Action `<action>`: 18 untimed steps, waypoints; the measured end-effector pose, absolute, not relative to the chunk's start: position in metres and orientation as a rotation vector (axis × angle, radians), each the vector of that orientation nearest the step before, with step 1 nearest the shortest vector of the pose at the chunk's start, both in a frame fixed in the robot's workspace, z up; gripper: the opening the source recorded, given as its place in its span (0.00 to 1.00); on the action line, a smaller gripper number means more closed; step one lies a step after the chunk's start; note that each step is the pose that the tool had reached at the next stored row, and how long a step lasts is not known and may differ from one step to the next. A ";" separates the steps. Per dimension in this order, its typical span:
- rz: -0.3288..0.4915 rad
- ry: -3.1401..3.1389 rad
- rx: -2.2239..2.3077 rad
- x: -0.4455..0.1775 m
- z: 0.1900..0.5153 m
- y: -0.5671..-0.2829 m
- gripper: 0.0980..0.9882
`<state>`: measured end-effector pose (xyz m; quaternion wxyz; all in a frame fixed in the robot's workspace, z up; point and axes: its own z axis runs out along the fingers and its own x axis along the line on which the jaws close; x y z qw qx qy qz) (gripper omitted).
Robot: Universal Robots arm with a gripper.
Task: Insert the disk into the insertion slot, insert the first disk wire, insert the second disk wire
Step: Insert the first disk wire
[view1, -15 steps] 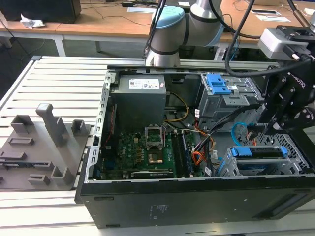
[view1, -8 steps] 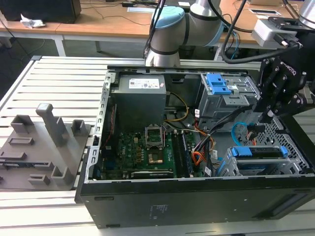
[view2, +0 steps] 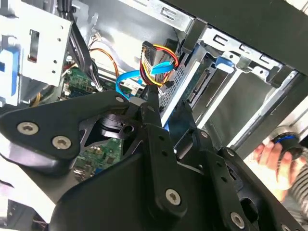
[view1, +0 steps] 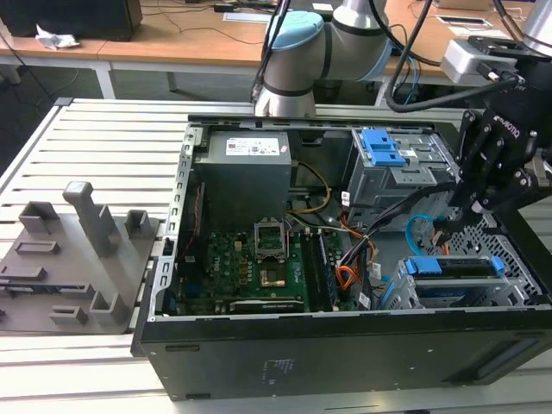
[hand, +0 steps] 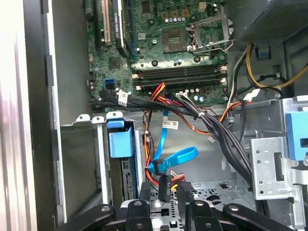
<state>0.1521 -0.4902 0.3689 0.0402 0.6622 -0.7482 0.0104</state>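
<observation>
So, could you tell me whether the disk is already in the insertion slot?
Yes, the disk in its blue carrier sits inside the insertion slot in the exterior view.

Gripper [view2: 168,103]: matt black metal.
Disk [view1: 423,266]: bright blue plastic carrier, smooth.
Slot [view1: 466,295]: silvery perforated sheet metal.
Wire [hand: 178,156]: glossy blue plastic.
Case [view1: 345,354]: matt black.
Table [view1: 103,138]: pale ribbed metal.

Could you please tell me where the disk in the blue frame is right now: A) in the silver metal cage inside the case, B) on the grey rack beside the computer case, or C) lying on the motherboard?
A: in the exterior view the disk sits in the silver metal cage inside the case.
</observation>
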 end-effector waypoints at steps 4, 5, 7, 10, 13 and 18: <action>0.031 -2.299 2.022 0.152 0.353 -0.490 0.30; 0.031 -2.299 2.022 0.152 0.350 -0.490 0.30; 0.031 -2.298 2.022 0.152 0.350 -0.490 0.30; 0.031 -2.299 2.022 0.152 0.350 -0.490 0.28; 0.031 -2.299 2.022 0.152 0.350 -0.490 0.09; 0.031 -2.299 2.022 0.152 0.350 -0.490 0.09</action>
